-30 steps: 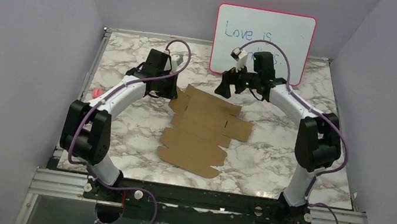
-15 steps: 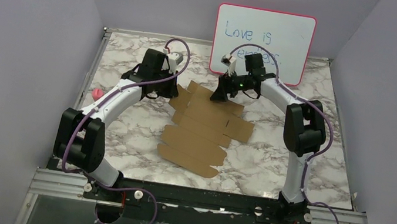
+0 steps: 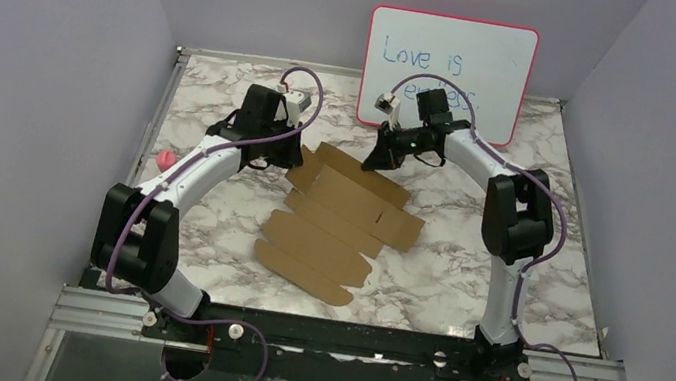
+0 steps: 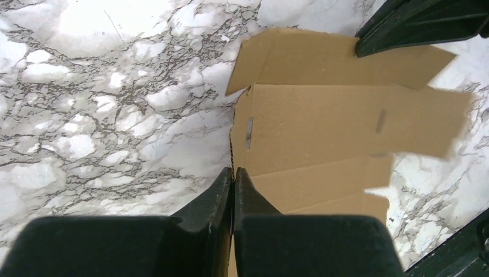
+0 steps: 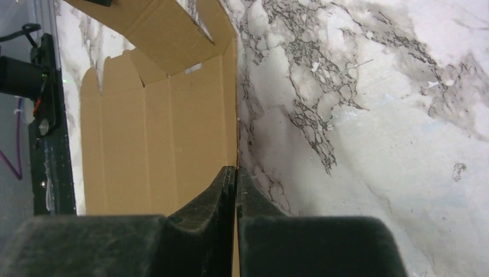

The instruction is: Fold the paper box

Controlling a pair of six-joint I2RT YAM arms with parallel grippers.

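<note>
1. The paper box is a die-cut sheet lying in the middle of the marble surface, with its far flap already bent up. It sits between the two arms, on the near side of the whiteboard.
2. The left pincer is closed on the sheet near its far left corner. In the left wrist view the cardboard edge runs straight into the seam between the pressed fingers.
3. The right pincer is clamped in the same way on the far edge, toward the right, with thin card caught between its fingers.
4. The sheet's long axis runs from far to near and is skewed, so the near end sits further left than the far end. The creases run across that axis, and the side flaps stick out left and right.
5. Both holds look like shallow bites on a bare edge, so a pull or lift could let the card slip out of either one.
6. If the two arms move unevenly, the sheet could twist further off square or buckle between the creases instead of along them.
7. The near half lies free, with nothing holding it down. Lifting the far end further could therefore drag the whole sheet rather than raise a wall.
</note>
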